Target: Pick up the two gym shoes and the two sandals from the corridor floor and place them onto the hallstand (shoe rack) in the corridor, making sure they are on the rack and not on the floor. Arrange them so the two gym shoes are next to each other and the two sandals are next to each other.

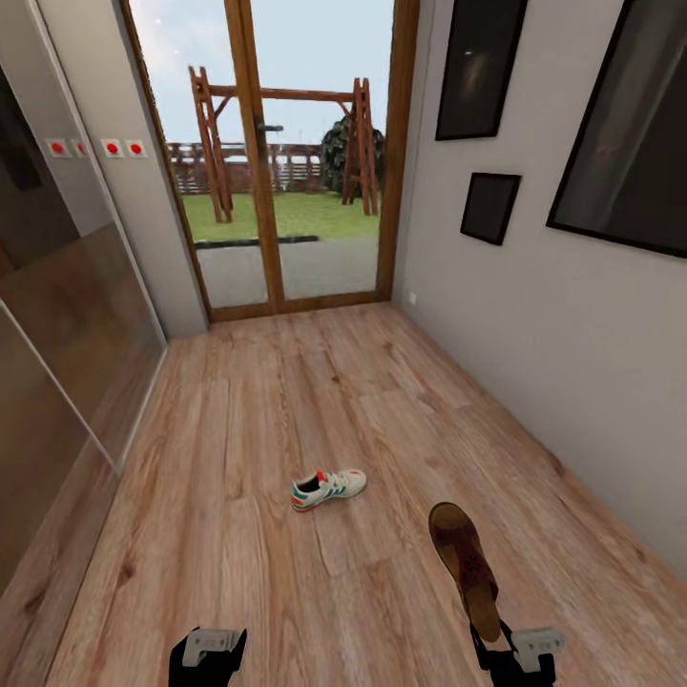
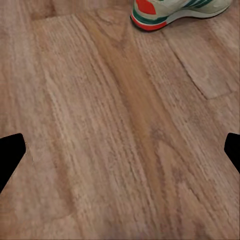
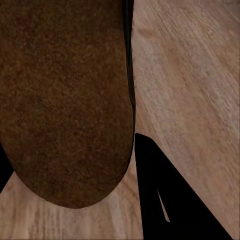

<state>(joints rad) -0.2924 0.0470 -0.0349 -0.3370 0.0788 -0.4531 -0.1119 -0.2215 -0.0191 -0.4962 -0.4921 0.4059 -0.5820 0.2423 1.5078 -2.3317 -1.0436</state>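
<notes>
The right gripper [image 1: 498,637] holds a sandal [image 1: 465,565] by one end above the floor [image 1: 239,429]. The left gripper [image 1: 207,647] is wide, empty. One sneaker [image 1: 327,488] lies mid-floor.

Head camera high, facing forward and down along corridor floor [image 1: 267,429] toward glass door [image 1: 277,162]; gym shoe [image 1: 327,488] lies mid-distance. Left wrist camera low over planks, close, gym shoe [image 2: 175,12] heel at frame edge: shared with head view. Right wrist camera pressed near sandal [image 3: 65,100]; same sandal [image 1: 465,565] nearer than gym shoe in head view.
</notes>
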